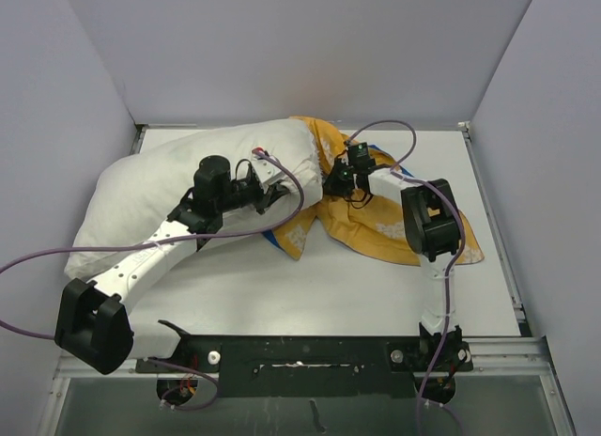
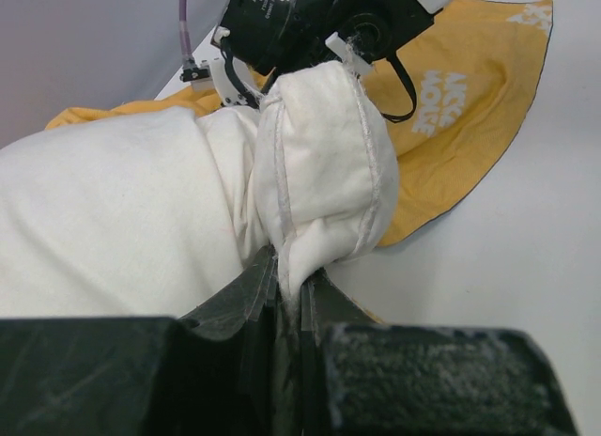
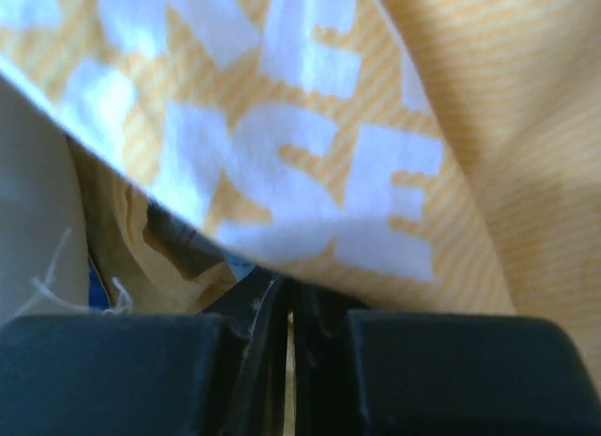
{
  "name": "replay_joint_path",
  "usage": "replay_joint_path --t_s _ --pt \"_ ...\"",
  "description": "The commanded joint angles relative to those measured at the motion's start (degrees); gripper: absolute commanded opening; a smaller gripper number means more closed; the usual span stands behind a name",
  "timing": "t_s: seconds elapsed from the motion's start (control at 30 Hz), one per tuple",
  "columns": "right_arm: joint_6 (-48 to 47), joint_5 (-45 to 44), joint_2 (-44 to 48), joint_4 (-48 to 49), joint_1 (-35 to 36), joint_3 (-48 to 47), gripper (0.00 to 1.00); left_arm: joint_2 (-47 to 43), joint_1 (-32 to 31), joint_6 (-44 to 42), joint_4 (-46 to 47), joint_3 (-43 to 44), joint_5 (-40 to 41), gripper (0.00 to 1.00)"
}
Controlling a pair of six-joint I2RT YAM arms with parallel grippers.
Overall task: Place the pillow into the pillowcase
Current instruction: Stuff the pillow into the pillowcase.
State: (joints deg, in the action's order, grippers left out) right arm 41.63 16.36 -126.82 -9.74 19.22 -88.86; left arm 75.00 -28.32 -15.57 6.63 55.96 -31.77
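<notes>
Sitting on a plain white table boxed in by pale grey walls on the left, far and right, the pillow sprawls over the far-left part of the surface. The left gripper is clenched tight on a bunched-up corner of it. The pillowcase lies crumpled, mustard-yellow side up with white lettering showing, just right of the pillow and touching it. The right gripper is pinched closed on the yellow fabric right beside that pillow corner. A black mounting rail runs along the near edge, where both arms are bolted
</notes>
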Motion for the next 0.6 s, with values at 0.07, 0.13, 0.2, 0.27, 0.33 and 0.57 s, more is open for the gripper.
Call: replay_joint_path --t_s 0.07,0.13,0.2,0.27,0.33,0.57 --pt "-10.77 12.83 14.44 10.76 -2.70 11.55 0.00 -2.99 0.72 -1.47 5.58 2.27 -1.22 0.00" --pt "-14.96 25.20 18.66 13.88 -5.10 16.76 0.00 -2.13 0.72 -2.60 6.25 1.93 -1.90 0.00" --pt "-19.24 34.33 22.08 13.16 -6.73 19.91 0.00 -1.18 0.73 -2.46 7.29 1.91 -2.58 0.00" --pt "-22.84 41.38 24.85 11.33 -7.21 22.96 0.00 0.07 0.52 -1.62 8.64 2.29 -3.48 0.00" --pt "-26.62 47.53 27.32 9.22 -6.59 25.87 0.00 1.37 -0.06 -0.26 10.33 2.49 -4.04 0.00" --pt "-36.92 61.01 39.36 7.51 -4.91 33.70 0.00 5.27 -7.42 0.62 14.12 -1.00 2.13 0.00"
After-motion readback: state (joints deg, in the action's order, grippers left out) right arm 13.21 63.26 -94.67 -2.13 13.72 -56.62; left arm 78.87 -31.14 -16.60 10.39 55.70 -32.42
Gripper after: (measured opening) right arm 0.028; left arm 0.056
